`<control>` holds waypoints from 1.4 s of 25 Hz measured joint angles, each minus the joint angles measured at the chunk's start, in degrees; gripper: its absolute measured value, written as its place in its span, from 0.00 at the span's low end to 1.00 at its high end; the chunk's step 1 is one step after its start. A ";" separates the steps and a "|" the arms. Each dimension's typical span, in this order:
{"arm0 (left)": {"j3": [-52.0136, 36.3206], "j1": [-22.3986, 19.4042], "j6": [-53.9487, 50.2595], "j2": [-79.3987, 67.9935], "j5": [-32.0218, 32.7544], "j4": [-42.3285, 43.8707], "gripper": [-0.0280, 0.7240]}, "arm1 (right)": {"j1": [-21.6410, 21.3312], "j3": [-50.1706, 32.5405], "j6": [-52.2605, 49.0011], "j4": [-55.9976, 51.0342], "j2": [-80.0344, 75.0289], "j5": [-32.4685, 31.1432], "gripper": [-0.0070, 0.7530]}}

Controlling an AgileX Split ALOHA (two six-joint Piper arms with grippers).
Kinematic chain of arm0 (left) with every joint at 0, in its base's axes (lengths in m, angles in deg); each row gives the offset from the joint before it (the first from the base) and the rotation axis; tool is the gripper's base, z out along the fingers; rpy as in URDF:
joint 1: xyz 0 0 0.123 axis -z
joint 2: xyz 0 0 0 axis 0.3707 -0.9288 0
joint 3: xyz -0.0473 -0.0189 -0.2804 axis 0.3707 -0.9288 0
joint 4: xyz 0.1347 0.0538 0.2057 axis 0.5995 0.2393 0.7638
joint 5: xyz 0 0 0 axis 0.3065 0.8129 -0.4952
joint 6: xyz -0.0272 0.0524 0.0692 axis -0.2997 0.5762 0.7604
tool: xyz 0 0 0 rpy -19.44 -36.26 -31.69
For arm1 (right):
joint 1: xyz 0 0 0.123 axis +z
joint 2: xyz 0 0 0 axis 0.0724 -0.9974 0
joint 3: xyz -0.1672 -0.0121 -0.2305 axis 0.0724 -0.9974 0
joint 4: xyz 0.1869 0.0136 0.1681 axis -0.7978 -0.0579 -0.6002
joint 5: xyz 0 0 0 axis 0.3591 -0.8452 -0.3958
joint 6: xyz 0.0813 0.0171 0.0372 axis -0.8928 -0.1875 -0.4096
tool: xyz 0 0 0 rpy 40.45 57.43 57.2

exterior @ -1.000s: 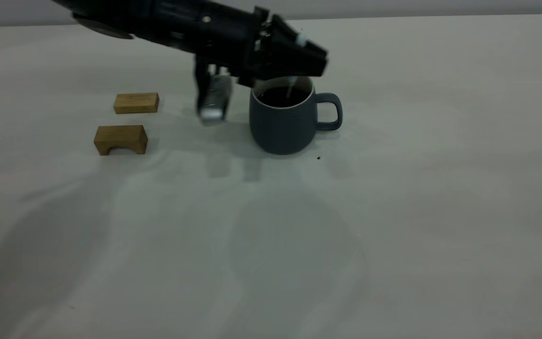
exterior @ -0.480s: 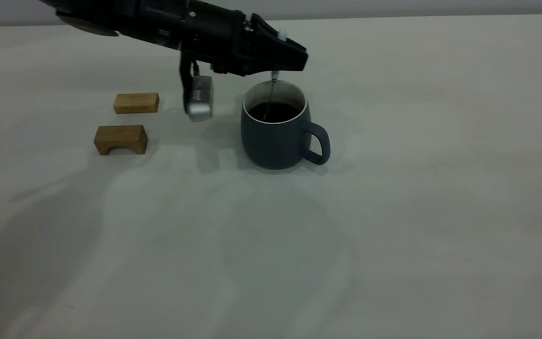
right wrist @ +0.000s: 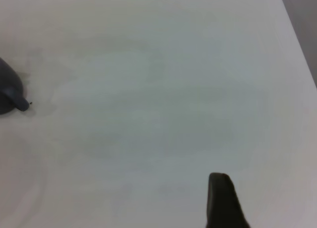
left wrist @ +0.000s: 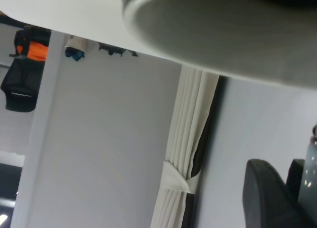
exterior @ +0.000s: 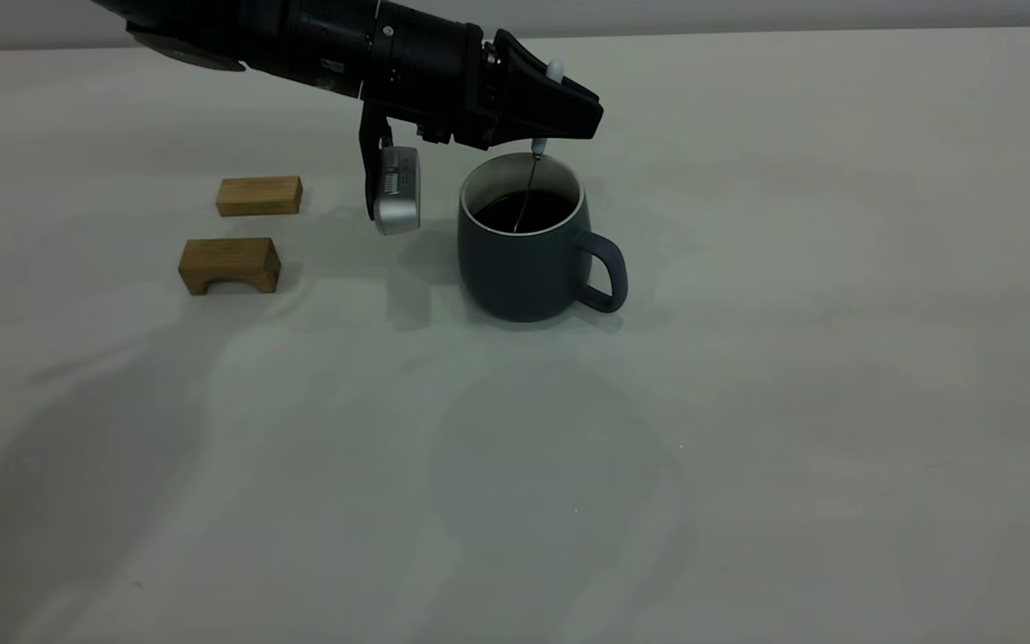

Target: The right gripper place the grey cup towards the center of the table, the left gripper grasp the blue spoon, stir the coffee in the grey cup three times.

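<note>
The near stretch of the table (exterior: 515, 501) is bare, with only soft shadows across it. Further in, about midway between the left and right edges and rather toward the far edge, stands the grey cup (exterior: 524, 259), upright, its loop handle turned toward the near right corner. It already sits where the task wants it, so the job in hand looks like the stirring.

Inside the cup lies the coffee (exterior: 528, 210), dark and well below the white rim. The blue spoon (exterior: 528, 183) hangs almost upright into it; its thin metal neck crosses the rim line and its bowl is lost in the liquid. The pale handle tip pokes out above the left gripper (exterior: 560, 116), which is clenched on the handle directly over the cup's far side.

To stir well, I would say the arm should sweep small circles that stay inside the rim, keeping the spoon's neck off the white wall. The cup has nothing bracing it, so a push on the wall could drag or turn it. The height should hold steady so the bowl stays under the surface without scraping hard on the bottom, and the pace should be gentle enough not to slop coffee over.

Off toward the left edge sit two wooden blocks (exterior: 229, 264), well apart from the cup.

The right gripper (right wrist: 223, 203) is off at its own side over bare table, only one dark finger showing in its wrist view, so I cannot tell whether it is spread or closed.
</note>
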 joint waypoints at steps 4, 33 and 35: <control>0.00 0.00 -0.18 0.00 1.79 0.00 0.21 | 0.00 0.00 0.00 0.00 0.00 0.00 0.65; 0.00 -6.90 7.61 2.51 4.34 -0.01 0.74 | 0.00 0.00 0.00 0.00 0.00 0.00 0.65; 0.00 -7.99 13.79 3.73 4.34 0.44 0.75 | 0.00 0.00 0.00 0.00 0.00 0.00 0.65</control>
